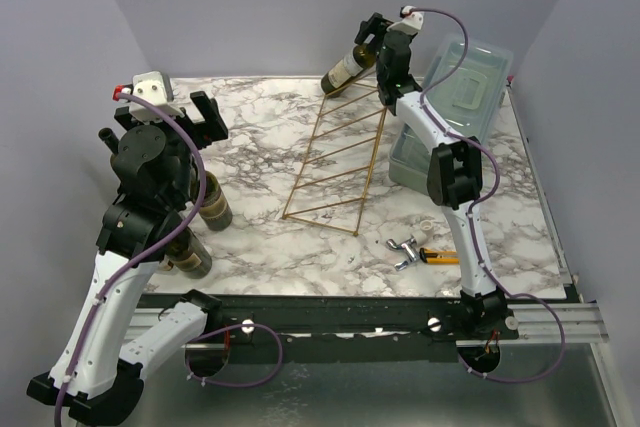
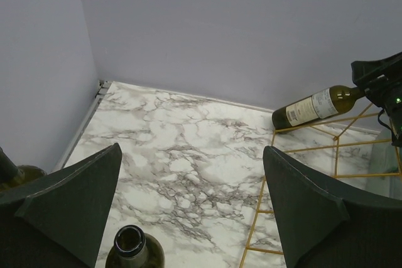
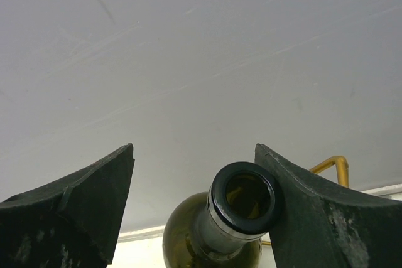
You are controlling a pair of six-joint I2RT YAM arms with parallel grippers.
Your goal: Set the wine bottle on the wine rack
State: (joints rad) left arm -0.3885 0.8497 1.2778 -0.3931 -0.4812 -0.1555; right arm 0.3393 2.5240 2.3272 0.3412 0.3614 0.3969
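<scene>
My right gripper [image 3: 195, 149] is spread wide, released, around the wine bottle [image 3: 242, 205] neck.
One finger [image 3: 301, 186] touches its rim; the bottle lies tilted atop the wine rack [image 1: 340, 152], far centre. My left gripper [image 2: 191, 149] gapes, holding nothing.

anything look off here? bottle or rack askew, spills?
One thing: the wine bottle lies slanted on the top of the wine rack, with its base sticking out past the rack's side. Its neck sits off-centre in the open right gripper, against one finger. No spill or damage shows.
</scene>
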